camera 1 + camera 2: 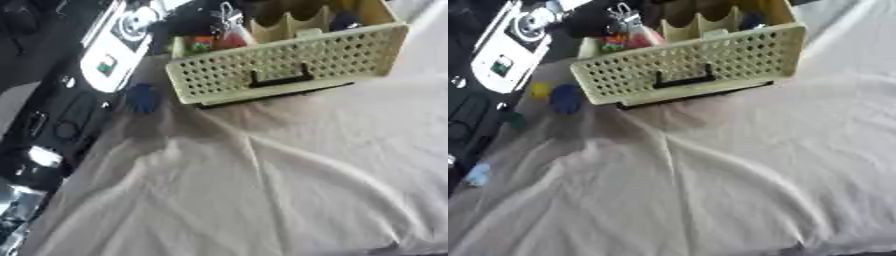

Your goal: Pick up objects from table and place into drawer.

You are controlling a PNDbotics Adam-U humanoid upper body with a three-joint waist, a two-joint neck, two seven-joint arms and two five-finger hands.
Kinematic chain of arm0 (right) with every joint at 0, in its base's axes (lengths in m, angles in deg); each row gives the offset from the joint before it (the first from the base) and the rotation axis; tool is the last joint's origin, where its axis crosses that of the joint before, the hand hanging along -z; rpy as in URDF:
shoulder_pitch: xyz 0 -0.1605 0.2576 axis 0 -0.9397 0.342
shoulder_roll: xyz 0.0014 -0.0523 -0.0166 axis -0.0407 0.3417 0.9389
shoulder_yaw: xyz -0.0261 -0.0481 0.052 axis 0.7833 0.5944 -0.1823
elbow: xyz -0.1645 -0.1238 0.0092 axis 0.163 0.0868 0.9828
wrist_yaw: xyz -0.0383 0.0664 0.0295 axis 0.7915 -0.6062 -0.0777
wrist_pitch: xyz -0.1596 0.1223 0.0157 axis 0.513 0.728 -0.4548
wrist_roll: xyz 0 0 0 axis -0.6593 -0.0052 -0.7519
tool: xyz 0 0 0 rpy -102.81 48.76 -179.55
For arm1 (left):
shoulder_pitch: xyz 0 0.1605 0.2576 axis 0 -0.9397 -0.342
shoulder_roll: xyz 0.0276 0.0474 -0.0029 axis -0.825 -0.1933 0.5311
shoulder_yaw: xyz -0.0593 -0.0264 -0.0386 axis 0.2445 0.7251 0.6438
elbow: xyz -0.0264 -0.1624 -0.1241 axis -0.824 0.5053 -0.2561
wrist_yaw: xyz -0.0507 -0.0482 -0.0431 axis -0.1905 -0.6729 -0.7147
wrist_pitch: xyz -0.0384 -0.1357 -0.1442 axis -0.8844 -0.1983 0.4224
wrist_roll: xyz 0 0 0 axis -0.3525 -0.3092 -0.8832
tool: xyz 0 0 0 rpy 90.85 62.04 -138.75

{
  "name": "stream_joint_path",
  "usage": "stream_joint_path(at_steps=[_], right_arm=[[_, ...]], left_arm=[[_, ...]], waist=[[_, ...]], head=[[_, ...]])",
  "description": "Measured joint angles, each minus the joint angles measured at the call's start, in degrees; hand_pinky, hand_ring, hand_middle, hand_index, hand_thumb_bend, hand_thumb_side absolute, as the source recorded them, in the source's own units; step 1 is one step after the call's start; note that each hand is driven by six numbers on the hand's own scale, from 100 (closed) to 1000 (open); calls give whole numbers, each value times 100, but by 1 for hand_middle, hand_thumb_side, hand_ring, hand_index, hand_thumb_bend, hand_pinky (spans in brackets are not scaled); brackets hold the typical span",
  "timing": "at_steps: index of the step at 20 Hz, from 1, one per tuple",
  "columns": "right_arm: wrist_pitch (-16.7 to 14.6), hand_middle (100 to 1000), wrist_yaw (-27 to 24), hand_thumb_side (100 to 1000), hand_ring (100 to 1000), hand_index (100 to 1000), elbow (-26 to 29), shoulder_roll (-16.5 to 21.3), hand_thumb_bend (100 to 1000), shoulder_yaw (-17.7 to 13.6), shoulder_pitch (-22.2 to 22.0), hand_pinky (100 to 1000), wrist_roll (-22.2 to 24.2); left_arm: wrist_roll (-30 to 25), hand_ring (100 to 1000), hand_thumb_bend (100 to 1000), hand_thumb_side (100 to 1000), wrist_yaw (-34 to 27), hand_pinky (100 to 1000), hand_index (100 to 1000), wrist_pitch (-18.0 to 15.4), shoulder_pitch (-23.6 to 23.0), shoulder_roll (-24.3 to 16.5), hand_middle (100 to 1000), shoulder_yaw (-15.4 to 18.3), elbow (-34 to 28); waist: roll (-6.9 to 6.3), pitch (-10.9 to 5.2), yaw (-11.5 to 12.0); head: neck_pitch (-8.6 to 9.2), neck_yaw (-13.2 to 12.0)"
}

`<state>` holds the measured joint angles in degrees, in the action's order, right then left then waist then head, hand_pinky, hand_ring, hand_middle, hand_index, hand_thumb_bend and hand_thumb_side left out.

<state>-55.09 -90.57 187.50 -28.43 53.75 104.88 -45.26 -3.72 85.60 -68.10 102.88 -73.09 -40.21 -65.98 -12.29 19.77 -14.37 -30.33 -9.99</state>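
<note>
Beyond either view's edges, neither robot hand shows, so its opening cannot be judged; a small blue rounded object [565,98] lies on the wrinkled cloth [710,175] just left of the pale-yellow perforated plastic drawer [693,65].

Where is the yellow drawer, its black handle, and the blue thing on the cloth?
yellow drawer [737,47]: right eye view, on its perforated front wall.
black handle [682,80]: right eye view, on the bar's middle.
blue thing [565,99]: right eye view, on its middle.
</note>
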Motion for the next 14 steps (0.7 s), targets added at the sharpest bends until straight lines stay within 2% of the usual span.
stream_joint_path(at_steps=[3, 4, 7, 10, 12, 14], right_arm=[[6, 407, -1, 741, 378, 746, 0, 0, 100, 0, -1, 558, 4], [5, 408, -2, 742, 379, 747, 0, 0, 100, 0, -5, 558, 3], [-23, 410, -2, 739, 381, 747, 0, 0, 100, -1, -55, 554, -13], [-102, 410, -8, 736, 381, 747, 0, 6, 100, -1, -123, 551, -42], [-147, 410, -22, 737, 381, 747, 0, 12, 100, -2, -170, 552, -60], [-173, 410, -29, 735, 381, 747, 0, 14, 100, -2, -192, 551, -68]], left_arm=[[40, 838, 240, 862, -28, 686, 1000, 24, -37, 5, 863, 21, -53], [109, 817, 162, 881, -50, 669, 1000, 36, -60, 10, 841, 42, -104], [651, 769, 109, 906, -273, 623, 1000, 48, -165, 13, 793, 188, -448], [1563, 764, 150, 922, -911, 616, 1000, 93, -253, -119, 792, 433, -1062], [1994, 778, 230, 856, -1454, 628, 1000, 161, -288, -214, 811, 552, -1442], [2210, 779, 261, 819, -1913, 626, 1000, 246, -291, -289, 807, 633, -1705]], waist=[[1, 0, 14], [3, 0, 31], [37, -1, 129], [126, -25, 206], [151, -63, 240], [168, -81, 247]], head=[[-1, 0], [-2, 0], [-30, 3], [-50, 19], [-77, 53], [-79, 70]])
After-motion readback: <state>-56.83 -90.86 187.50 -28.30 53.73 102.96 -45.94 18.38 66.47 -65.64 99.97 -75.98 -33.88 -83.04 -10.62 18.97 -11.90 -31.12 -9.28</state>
